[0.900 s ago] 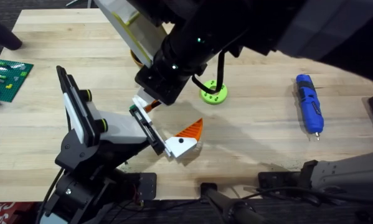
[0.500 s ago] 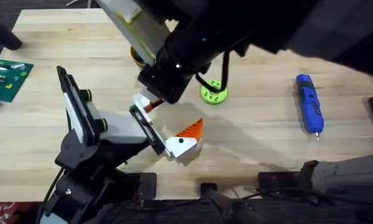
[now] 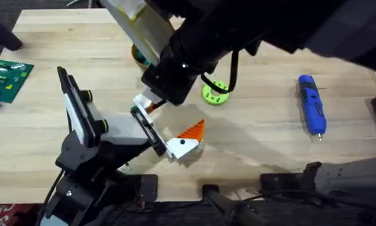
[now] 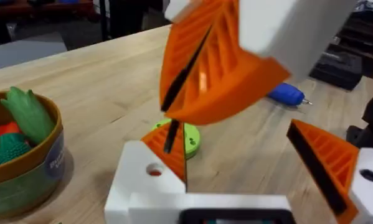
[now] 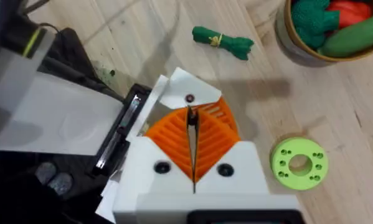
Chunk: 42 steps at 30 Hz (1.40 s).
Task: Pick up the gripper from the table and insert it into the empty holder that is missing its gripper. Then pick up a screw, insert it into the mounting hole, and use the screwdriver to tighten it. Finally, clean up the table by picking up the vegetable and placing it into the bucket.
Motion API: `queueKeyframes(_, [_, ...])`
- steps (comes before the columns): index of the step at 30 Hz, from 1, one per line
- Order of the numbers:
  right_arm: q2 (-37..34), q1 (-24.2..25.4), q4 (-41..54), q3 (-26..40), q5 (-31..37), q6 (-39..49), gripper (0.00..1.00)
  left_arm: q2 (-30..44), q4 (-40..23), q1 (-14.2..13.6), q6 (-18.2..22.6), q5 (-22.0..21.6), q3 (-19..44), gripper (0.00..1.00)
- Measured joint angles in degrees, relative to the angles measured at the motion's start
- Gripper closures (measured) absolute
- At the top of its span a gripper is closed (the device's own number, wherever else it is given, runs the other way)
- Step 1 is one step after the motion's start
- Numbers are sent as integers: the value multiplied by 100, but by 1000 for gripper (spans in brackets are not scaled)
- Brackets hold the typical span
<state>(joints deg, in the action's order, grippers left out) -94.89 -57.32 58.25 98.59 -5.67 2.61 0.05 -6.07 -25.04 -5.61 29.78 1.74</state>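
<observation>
Much bare table (image 3: pixel 257 141) between holder (image 3: pixel 122 130), screwdriver (image 3: pixel 312 105)

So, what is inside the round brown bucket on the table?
Inside the round brown bucket lie green and red toy vegetables. Its bottom is covered by them.

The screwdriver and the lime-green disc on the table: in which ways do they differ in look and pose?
The screwdriver is bright blue, long and slim; the lime-green disc is round, with a middle hole and small holes around it. The screwdriver lies flat along its length, its metal tip toward the near table edge; the disc lies flat on its face. The screwdriver lies out in the open; the disc lies partly under the right arm. Both rest on the wooden table, and no gripper touches either.
</observation>
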Motion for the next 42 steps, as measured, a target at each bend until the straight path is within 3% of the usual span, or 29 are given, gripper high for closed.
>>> queueKeyframes(42, [-289,0,-164,-189,-87,87,990,0,-13,0,-80,0,0,16])
